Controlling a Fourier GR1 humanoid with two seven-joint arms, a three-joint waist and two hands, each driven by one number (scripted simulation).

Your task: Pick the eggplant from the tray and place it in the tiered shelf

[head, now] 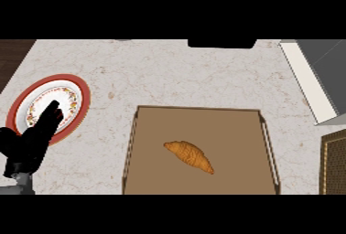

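You're at the start: the eggplant (190, 156) lies untouched in the tray (146, 151). Your left robot hand (35, 137) rests spread over the plate (76, 98), holding nothing; the right one isn't in view. Next you need a reach to the eggplant.

A brown tray (135, 151) fills the lower centre, holding an orange-brown pointed item (190, 156), perhaps a croissant. At left, the left hand (34, 137) rests with straight fingers over a red-rimmed plate (79, 98).

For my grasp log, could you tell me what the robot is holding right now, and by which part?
Nothing is held. The left hand is open over the plate; the orange item lies untouched on the tray. No right hand shows.
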